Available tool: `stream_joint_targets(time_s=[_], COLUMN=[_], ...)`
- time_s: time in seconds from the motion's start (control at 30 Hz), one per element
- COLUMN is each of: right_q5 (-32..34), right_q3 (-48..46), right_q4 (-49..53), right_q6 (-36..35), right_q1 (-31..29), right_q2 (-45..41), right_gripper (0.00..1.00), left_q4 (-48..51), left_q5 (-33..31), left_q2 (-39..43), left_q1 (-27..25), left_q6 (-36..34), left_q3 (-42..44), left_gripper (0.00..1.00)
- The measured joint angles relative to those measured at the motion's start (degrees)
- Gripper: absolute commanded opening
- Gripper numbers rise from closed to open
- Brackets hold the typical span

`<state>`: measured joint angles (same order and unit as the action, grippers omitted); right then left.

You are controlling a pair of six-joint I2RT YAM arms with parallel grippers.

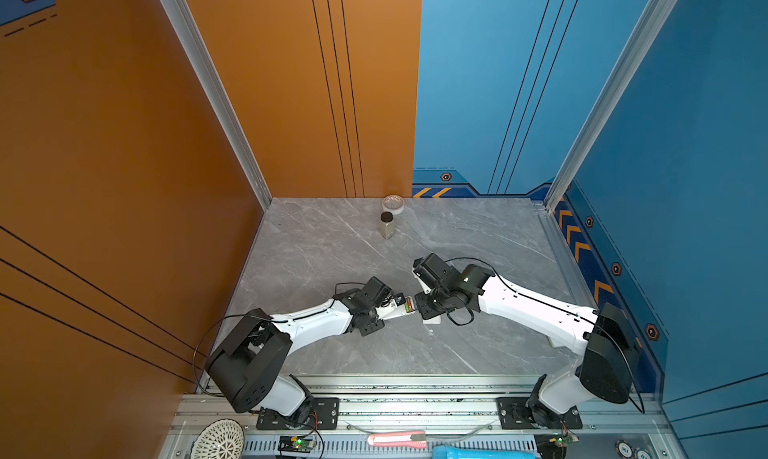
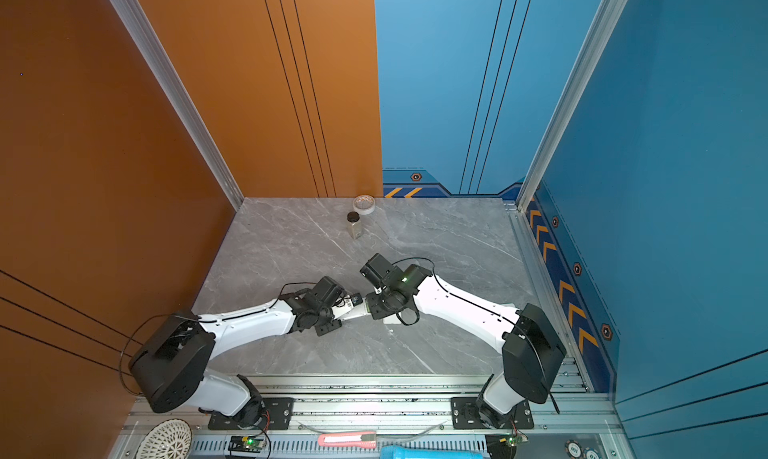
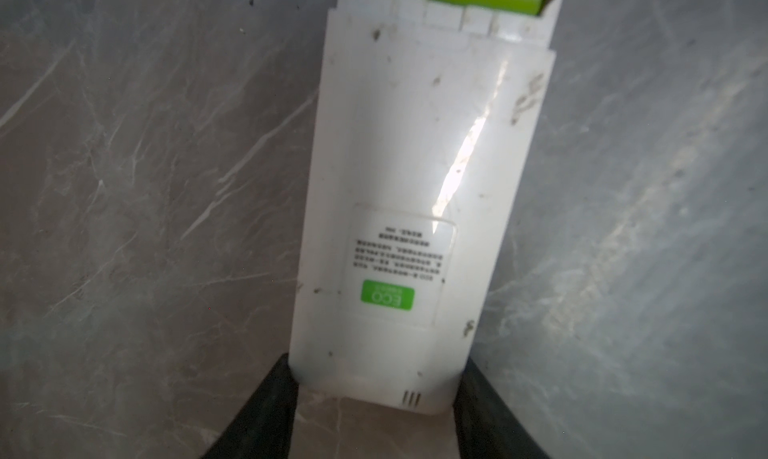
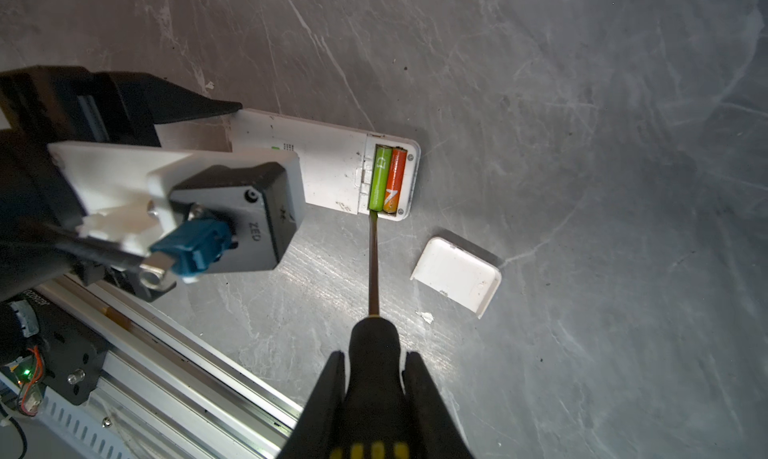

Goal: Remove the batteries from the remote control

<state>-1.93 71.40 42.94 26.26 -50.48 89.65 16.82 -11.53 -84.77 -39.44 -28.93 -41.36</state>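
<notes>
Fingers closed, right on the screwdriver, left on the remote control, we judge the batteries light, slippery, best pried at one end.

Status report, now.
Left gripper shut on remote. Right gripper shut on screwdriver, tip at green battery. Orange battery also seated. Cover off, nothing blocking.

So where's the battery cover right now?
In the right wrist view the battery cover lies loose on the table, close to the remote's open end and beside the screwdriver, touching neither.
</notes>
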Motion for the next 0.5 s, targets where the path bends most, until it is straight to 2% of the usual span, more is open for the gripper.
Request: stream_joint_targets(time_s=[0.33,0.5], right_q5=[5.35,11.34], right_q3=[1.57,-6.91], right_q4=[0.68,-7.76], right_q6=[-0.31,1.07], right_q1=[-3.8,-7.82], right_q2=[1.75,-2.71], right_gripper=[0.0,0.0], left_q4=[-0.31,0.7], left_q5=[0.15,1.9], left_q2=[0.0,0.0], left_q1=[0.0,0.61], left_q6=[-0.15,0.55], left_q3=[-0.07,-0.39], left_gripper=[0.3,0.28])
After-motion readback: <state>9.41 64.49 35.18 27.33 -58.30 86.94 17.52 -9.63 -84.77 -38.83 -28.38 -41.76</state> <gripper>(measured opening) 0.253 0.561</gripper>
